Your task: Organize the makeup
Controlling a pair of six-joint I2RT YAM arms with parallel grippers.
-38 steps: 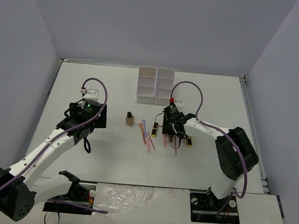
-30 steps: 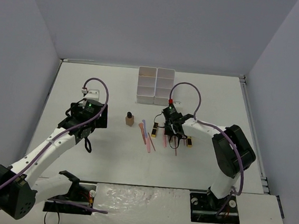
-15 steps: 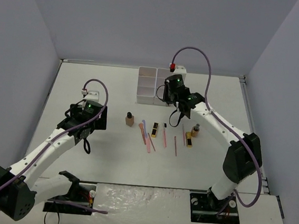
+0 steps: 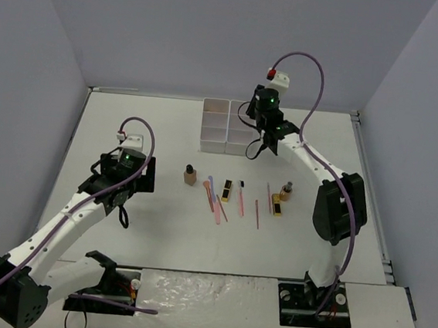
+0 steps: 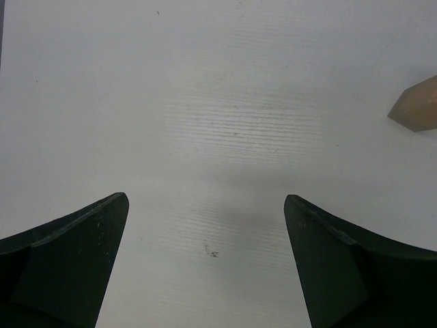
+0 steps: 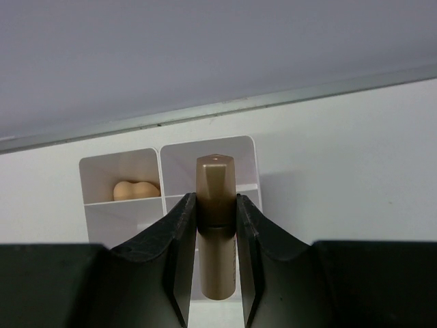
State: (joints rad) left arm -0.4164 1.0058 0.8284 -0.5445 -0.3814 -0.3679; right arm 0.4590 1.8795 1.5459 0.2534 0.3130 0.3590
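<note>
At the left of the white bench [image 4: 168, 128], the left tool [image 5: 205, 198] hovers with its fingers spread wide and nothing between them, low over bare surface. A tan bottle [image 4: 190, 175] with a black cap stands just to its right, well apart from the tool. Past it, thin pink, blue and brown sticks [image 4: 217, 202] lie loose in a scattered row, with two black-and-gold tubes [image 4: 226, 190] among them and a second tan bottle [image 4: 285, 190] at the row's right end. Behind the row, at the bench's far side, sits the white compartment box [image 4: 207, 124], a peach sponge [image 6: 135, 189] lying in its back-left cell. At the box's right side, the right tool [image 6: 216, 198] is raised above it, fingers narrowed and gripping a bronze tube [image 6: 216, 178] upright between them.
</note>
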